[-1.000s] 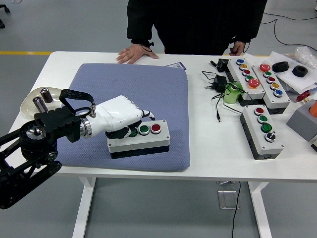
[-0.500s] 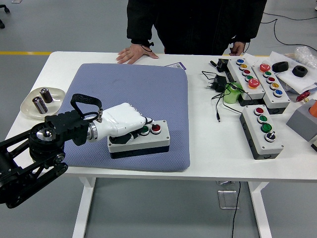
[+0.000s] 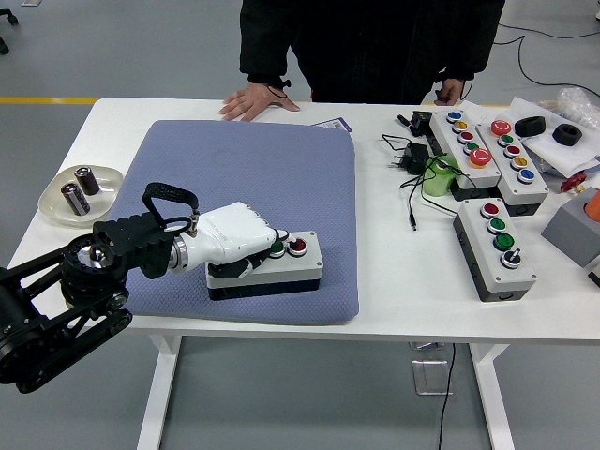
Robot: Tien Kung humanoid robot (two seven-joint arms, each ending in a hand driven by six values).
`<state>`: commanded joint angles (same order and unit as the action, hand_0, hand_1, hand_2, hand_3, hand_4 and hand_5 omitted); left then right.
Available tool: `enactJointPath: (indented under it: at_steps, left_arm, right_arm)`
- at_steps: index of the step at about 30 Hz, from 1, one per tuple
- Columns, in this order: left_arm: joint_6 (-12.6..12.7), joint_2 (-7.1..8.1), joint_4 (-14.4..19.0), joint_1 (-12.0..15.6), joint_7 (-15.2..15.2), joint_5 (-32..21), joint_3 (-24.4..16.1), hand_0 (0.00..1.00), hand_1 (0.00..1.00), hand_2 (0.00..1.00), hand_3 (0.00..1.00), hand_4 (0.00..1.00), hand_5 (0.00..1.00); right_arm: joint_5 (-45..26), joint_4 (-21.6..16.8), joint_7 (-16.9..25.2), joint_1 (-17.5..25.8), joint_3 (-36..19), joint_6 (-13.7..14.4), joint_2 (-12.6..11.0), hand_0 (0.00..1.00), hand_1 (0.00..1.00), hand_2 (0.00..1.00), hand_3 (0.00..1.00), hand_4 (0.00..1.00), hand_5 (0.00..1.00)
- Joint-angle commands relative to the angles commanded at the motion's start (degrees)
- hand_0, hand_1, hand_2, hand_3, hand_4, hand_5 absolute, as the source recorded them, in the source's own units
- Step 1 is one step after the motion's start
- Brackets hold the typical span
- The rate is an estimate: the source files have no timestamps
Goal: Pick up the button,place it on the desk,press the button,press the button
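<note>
— Where's the button box [image 3: 267, 264]?
— A boxy grey-and-black unit on the soft blue pad [image 3: 281, 178], near its front edge.
— The left hand [image 3: 236, 246]?
— Glossy white, lying flat over it, fingers curled, seemingly touching the green button [image 3: 277, 249].

The picture is bright and even, with soft light that seems to come from above. The white table [image 3: 394, 281] shines pale but has no hard glare. Shadows are small and soft: a thin dark one sits under the button box [image 3: 265, 272] on the blue pad [image 3: 281, 178], in the lower middle of the frame. The person's black jacket [image 3: 375, 47] at the top is so dark that its folds are hard to see. Most things look sharp. Small things at the far right edge look a little fuzzy.
</note>
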<state>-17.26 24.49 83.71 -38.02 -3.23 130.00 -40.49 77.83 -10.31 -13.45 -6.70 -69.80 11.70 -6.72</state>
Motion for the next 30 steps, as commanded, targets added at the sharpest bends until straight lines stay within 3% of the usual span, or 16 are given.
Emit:
enactJointPath:
  at_steps: [3, 4, 9, 10, 15, 16, 21, 22, 27, 28, 30]
  left_arm:
    - [1.47, 0.11, 1.52, 0.74, -0.63, 0.00, -2.90, 0.020, 0.002, 0.050, 0.794, 0.002, 0.002]
    - [2.53, 0.08, 1.98, 1.02, -1.02, 0.00, -3.86, 0.128, 0.111, 0.167, 0.848, 0.002, 0.002]
    - [8.16, -0.44, 3.05, 2.10, -3.51, -1.65, -9.59, 0.128, 0.111, 0.167, 0.848, 0.002, 0.002]
    - [8.71, -0.53, 2.93, 2.21, -3.84, -3.00, -10.28, 0.635, 0.591, 0.699, 0.998, 0.566, 0.002]
    - [11.00, -0.68, 1.64, 2.61, -3.92, -11.66, -11.90, 0.635, 0.591, 0.699, 0.998, 0.566, 0.002]
    - [11.19, -0.71, 1.38, 2.68, -3.80, -13.08, -12.04, 0.725, 0.784, 0.953, 0.998, 0.973, 0.572]
    - [11.55, -1.22, -0.89, 3.13, -2.93, -23.82, -12.79, 0.725, 0.784, 0.953, 0.998, 0.973, 0.572]
    - [11.77, -1.31, -1.38, 3.22, -2.79, -26.03, -12.83, 0.841, 0.885, 0.998, 0.998, 0.998, 0.809]
    - [14.98, -2.23, -4.87, 4.12, -0.44, -37.69, -13.83, 0.841, 0.885, 0.998, 0.998, 0.998, 0.809]
    - [15.78, -2.41, -5.46, 4.34, 0.25, -39.93, -14.31, 0.893, 0.918, 0.998, 0.998, 0.964, 0.993]
    - [18.03, -2.70, -6.59, 4.80, 1.48, -45.14, -15.61, 0.893, 0.918, 0.998, 0.998, 0.964, 0.993]
  right_arm:
    - [0.08, 0.00, 0.01, 0.03, -0.08, 0.00, 0.00, 0.749, 0.692, 0.708, 0.582, 0.183, 0.128]
    - [0.09, 0.00, 0.01, 0.06, -0.11, 0.00, 0.01, 0.749, 0.692, 0.708, 0.582, 0.183, 0.129]
    - [0.38, 0.00, -0.06, 0.18, -0.32, -0.04, 0.04, 0.749, 0.692, 0.708, 0.582, 0.183, 0.129]
    - [0.45, 0.00, -0.07, 0.21, -0.31, -0.05, 0.04, 0.749, 0.692, 0.708, 0.582, 0.183, 0.130]
    - [0.43, 0.00, -0.10, 0.37, -0.34, -0.03, 0.04, 0.749, 0.692, 0.708, 0.582, 0.183, 0.130]
    - [0.38, 0.00, -0.11, 0.39, -0.32, -0.03, 0.04, 0.749, 0.692, 0.708, 0.582, 0.183, 0.130]
    - [0.37, 0.00, -0.13, 0.45, -0.32, 0.00, 0.07, 0.749, 0.692, 0.708, 0.582, 0.183, 0.130]
    - [0.43, 0.00, -0.14, 0.45, -0.35, 0.01, 0.08, 0.749, 0.692, 0.708, 0.582, 0.183, 0.129]
    - [0.57, 0.00, -0.14, 0.57, -0.37, -0.01, 0.07, 0.749, 0.692, 0.708, 0.582, 0.183, 0.129]
    - [0.60, 0.00, -0.14, 0.59, -0.38, 0.00, 0.07, 0.749, 0.692, 0.708, 0.582, 0.184, 0.128]
    - [0.58, 0.00, -0.14, 0.65, -0.39, 0.00, 0.08, 0.749, 0.692, 0.708, 0.582, 0.184, 0.128]
